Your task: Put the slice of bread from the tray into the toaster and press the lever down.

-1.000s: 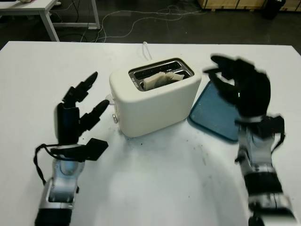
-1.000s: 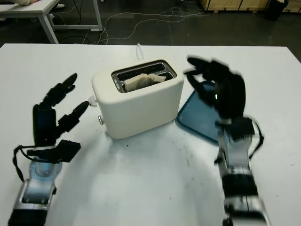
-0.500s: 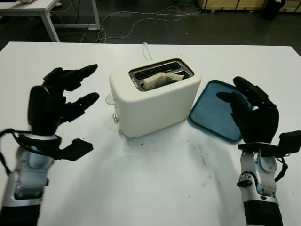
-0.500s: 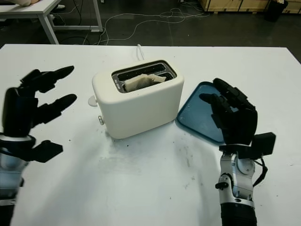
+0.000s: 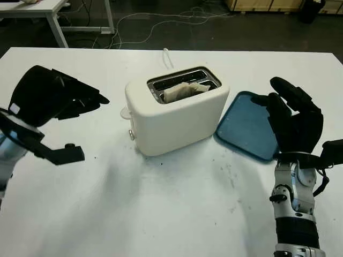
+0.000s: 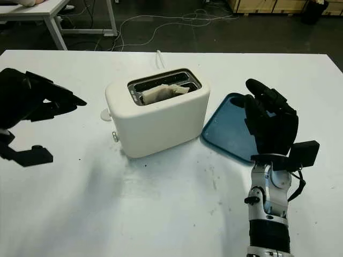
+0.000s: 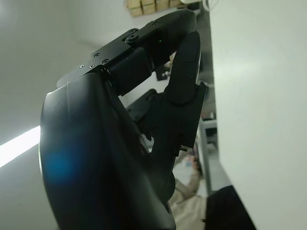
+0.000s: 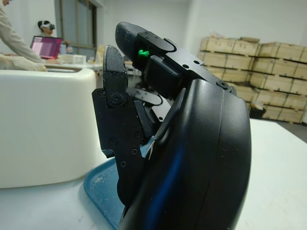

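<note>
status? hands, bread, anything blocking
Left hand closing, raised left of toaster. Right hand open, over tray. Bread sits in slot. Nothing blocking.

bread (image 5: 184,91) in toaster (image 5: 177,110) slot — mid-table | tray (image 5: 246,126) just right — L hand (image 5: 45,101) far left

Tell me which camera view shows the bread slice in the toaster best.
The left eye view: it looks down into the toaster, where the bread slice sits in the nearer slot. The right eye view shows nearly the same. The right wrist view catches the toaster's white side wall beside the blue tray, not the slots.
</note>
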Controlling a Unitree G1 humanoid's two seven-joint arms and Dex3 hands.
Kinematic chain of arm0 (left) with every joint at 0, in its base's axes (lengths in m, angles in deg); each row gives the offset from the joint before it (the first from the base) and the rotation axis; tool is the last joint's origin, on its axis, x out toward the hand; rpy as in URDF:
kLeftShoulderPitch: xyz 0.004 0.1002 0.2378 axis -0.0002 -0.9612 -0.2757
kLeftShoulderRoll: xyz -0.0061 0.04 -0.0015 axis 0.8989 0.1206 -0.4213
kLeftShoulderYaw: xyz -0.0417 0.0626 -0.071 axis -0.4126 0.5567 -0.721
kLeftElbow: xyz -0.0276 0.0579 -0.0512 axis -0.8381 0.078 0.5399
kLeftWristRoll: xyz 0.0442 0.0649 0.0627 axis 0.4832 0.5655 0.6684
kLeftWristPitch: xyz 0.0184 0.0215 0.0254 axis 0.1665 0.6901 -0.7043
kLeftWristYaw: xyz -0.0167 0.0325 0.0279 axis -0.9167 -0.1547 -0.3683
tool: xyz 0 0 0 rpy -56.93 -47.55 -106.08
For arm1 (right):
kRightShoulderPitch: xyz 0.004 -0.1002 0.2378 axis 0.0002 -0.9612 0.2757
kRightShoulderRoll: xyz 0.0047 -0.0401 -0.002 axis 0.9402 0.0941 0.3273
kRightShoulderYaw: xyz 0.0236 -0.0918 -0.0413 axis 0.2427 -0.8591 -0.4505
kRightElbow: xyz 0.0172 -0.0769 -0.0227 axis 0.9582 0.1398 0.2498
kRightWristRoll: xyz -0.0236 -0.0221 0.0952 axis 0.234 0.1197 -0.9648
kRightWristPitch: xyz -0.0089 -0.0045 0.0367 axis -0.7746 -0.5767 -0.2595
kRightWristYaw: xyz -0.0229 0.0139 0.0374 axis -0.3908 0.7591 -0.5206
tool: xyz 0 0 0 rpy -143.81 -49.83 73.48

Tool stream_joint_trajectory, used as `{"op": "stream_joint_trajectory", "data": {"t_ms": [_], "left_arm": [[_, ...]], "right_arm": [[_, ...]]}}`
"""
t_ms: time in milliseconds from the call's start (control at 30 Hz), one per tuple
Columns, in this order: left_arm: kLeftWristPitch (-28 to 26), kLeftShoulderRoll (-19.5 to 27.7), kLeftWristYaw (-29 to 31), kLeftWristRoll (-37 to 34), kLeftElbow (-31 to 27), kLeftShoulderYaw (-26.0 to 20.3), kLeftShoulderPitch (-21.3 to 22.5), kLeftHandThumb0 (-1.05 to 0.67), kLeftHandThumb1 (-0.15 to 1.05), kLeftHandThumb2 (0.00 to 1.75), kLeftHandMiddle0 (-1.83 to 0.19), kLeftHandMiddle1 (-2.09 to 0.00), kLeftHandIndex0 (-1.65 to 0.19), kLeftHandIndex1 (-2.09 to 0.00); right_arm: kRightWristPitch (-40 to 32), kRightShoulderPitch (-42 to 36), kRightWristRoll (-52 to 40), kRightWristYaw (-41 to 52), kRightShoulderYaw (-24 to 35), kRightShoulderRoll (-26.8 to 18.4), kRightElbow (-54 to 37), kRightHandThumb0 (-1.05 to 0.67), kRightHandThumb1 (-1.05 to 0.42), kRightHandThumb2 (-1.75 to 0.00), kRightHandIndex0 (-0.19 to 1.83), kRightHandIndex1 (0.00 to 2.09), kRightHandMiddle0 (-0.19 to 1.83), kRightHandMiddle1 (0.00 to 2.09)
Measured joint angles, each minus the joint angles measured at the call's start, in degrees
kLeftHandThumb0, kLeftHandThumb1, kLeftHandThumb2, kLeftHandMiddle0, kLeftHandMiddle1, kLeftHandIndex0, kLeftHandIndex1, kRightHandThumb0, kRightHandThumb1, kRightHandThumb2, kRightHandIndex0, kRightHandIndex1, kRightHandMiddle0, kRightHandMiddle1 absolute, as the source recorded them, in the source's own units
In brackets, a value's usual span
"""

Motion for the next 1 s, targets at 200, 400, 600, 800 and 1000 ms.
{"op": "stream_joint_trajectory", "data": {"t_ms": [200, 400, 600, 800, 1000], "left_arm": [[3.0, 0.0, -4.3, 5.4, 2.5, 2.1, 2.2, -0.38, 0.88, 0.01, -1.24, -0.81, -1.34, -0.08], [3.8, 0.0, -6.8, 6.4, 2.6, 2.4, 2.2, -0.39, 0.92, 0.01, -1.13, -1.07, -1.29, -0.03], [4.1, -0.5, -6.8, 6.3, 2.6, 3.1, 2.2, -0.39, 0.92, 0.03, -1.13, -1.05, -1.29, -0.02], [4.8, -0.7, -7.4, 6.3, 2.6, 3.5, 2.2, -0.35, 0.91, 0.02, -1.13, -1.12, -1.29, -0.02], [4.7, -1.3, -7.4, 6.3, 2.6, 3.6, 2.2, -0.34, 0.91, 0.01, -1.1, -1.14, -1.28, -0.01]], "right_arm": [[0.0, 0.1, 0.6, 0.0, 0.0, 0.4, 0.0, -0.38, -0.92, -0.15, 0.8, 0.94, 1.12, 0.04], [0.4, 0.1, 5.4, -1.6, -0.6, 0.5, 0.0, -0.39, -0.92, -0.14, 0.9, 0.79, 1.13, 0.02], [0.4, 0.1, 9.0, -2.9, -2.1, 0.8, 0.0, -0.37, -0.92, -0.12, 0.88, 0.93, 1.13, 0.0], [0.4, 0.1, 9.5, -2.6, -2.9, 0.9, 0.0, -0.38, -0.92, -0.14, 0.82, 1.04, 1.13, 0.0], [0.4, 0.1, 9.5, -1.7, -2.9, 0.9, 0.2, -0.38, -0.92, -0.15, 0.81, 1.06, 1.12, 0.0]]}}
